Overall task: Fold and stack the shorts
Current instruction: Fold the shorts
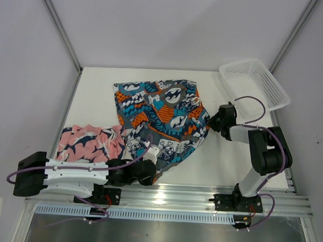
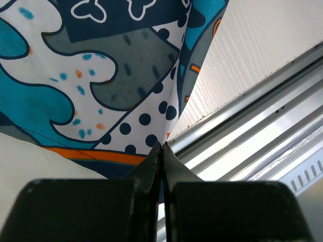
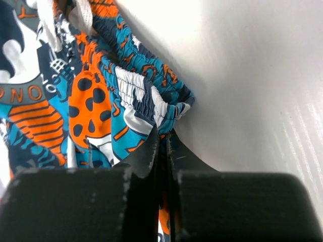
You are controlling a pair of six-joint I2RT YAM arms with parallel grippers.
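Left hand (image 1: 152,171) was down at the near edge of the bench (image 1: 96,97), fingers pressed together on the hem of the patterned shorts (image 1: 162,113). From the left wrist the tips (image 2: 154,161) met right where the dotted cloth (image 2: 101,80) hung, with the metal rail (image 2: 262,131) just beside them. Over to the right hand (image 1: 211,122): jaws shut too, pinching the gathered waistband corner (image 3: 166,108) on that side of the same shorts. The blue, teal and orange pair lay spread and rumpled mid-bench between the two hands. The pink shorts (image 1: 89,142) sat at the near left, touching the patterned pair's edge. White mesh basket (image 1: 258,84) stood at the far right corner.
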